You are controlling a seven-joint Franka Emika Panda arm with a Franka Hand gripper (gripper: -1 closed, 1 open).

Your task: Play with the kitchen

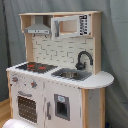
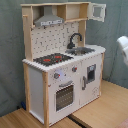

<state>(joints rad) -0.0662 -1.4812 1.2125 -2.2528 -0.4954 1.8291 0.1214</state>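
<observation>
The kitchen point(image 1: 55, 70) point(image 2: 60, 65) is a tall white and light-wood toy standing upright in both exterior views. It has a black faucet point(image 1: 84, 59) point(image 2: 75, 39) over a sink point(image 1: 72, 75) point(image 2: 82, 50). Beside the sink lies a red-ringed hob point(image 1: 36, 66) point(image 2: 52, 59), under a grey hood point(image 1: 37, 29) point(image 2: 49, 20). The windowed oven door point(image 1: 27, 107) point(image 2: 65, 96) looks closed. A white part of my arm point(image 2: 123, 47) shows at the second exterior view's right edge, apart from the kitchen. The gripper itself is partly in view there.
The kitchen stands on a wooden surface point(image 2: 100, 110) in front of a grey curtain point(image 2: 10, 50). The upper cabinet's small windowed door point(image 2: 98, 11) stands ajar at the top right. A lower door with a dark panel point(image 2: 91, 75) is beside the oven.
</observation>
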